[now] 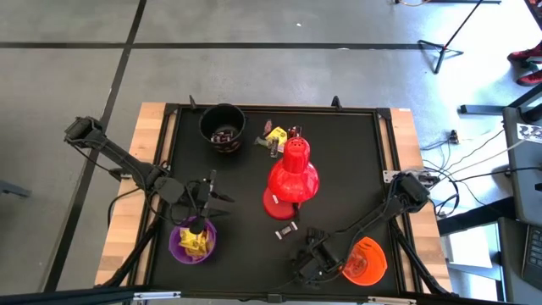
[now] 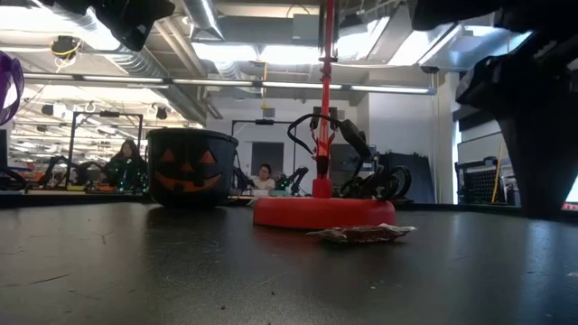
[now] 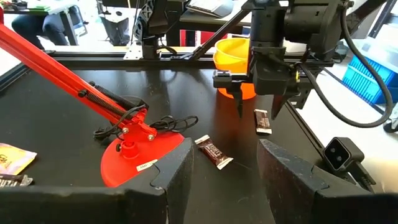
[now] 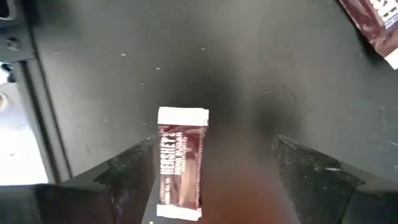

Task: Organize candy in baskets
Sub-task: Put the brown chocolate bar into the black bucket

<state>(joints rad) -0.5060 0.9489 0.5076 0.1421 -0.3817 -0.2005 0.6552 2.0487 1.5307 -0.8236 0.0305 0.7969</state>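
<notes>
Right hand [image 3: 258, 112], wide open and empty, hovers over a brown candy [image 4: 180, 163] beside the orange basket [image 1: 366, 259]; left hand [image 3: 224, 180] is part open, empty

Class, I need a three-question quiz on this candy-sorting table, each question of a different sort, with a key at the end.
1. True or false: the purple bucket holds yellow-wrapped candy.
2. Multiple choice: the right gripper points down over which thing? A) a brown Hershey's bar lying on the mat; B) the red desk lamp; C) the black bucket.
3. Fill in: beside the right gripper stands the ____ bucket.

Key:
1. True.
2. A; the bar lies between the open fingers, not yet gripped.
3. Orange.
</notes>
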